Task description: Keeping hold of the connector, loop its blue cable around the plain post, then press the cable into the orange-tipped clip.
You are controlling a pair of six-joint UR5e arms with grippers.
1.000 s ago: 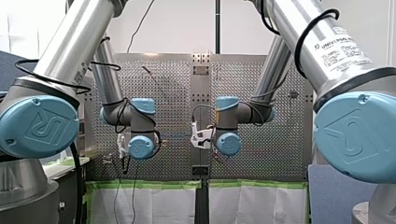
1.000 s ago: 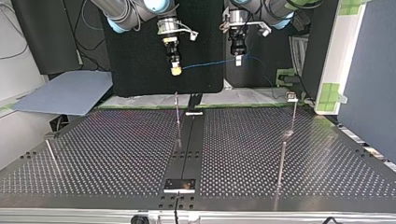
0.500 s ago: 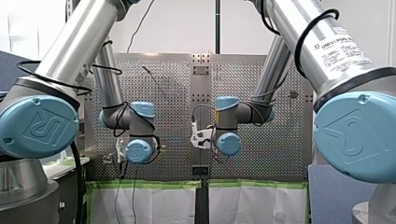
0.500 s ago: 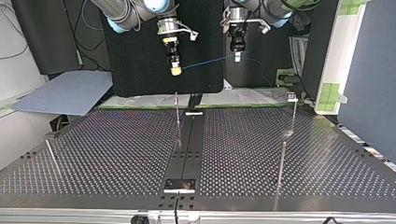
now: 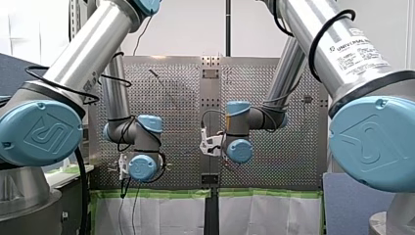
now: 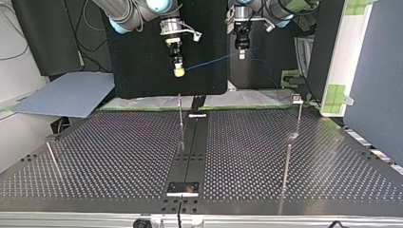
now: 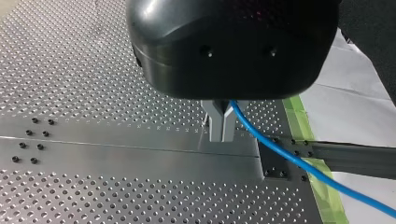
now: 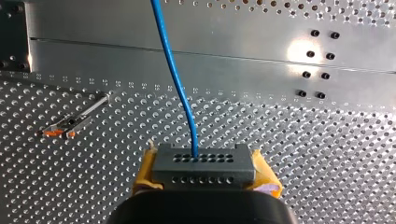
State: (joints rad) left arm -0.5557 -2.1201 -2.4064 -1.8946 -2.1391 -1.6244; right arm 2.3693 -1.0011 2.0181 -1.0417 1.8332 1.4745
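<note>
In the right wrist view my right gripper (image 8: 205, 176) is shut on the grey connector (image 8: 204, 161), with yellow pads (image 8: 144, 173) on either side of it. The blue cable (image 8: 173, 70) leaves the connector and runs ahead over the plate. The orange-tipped clip (image 8: 70, 123) stands ahead of the gripper and off to one side. In the left wrist view my left gripper (image 7: 219, 133) has its metal fingers shut on the blue cable (image 7: 289, 158). In the top view the cable (image 6: 214, 61) hangs taut between my right gripper (image 6: 178, 69) and my left gripper (image 6: 242, 51), above the table's far edge.
Several thin upright posts stand on the perforated table (image 6: 119, 156): one near the middle (image 6: 181, 121), two at the top view's right (image 6: 299, 116) (image 6: 286, 166), one at its left (image 6: 52, 159). A dark centre rail (image 6: 190, 152) ends in a small plate (image 6: 183, 188).
My left gripper has moved with the cable, higher in the top view, lower and leftward in the front view, so the cable slopes more steeply. My right arm has stayed still.
</note>
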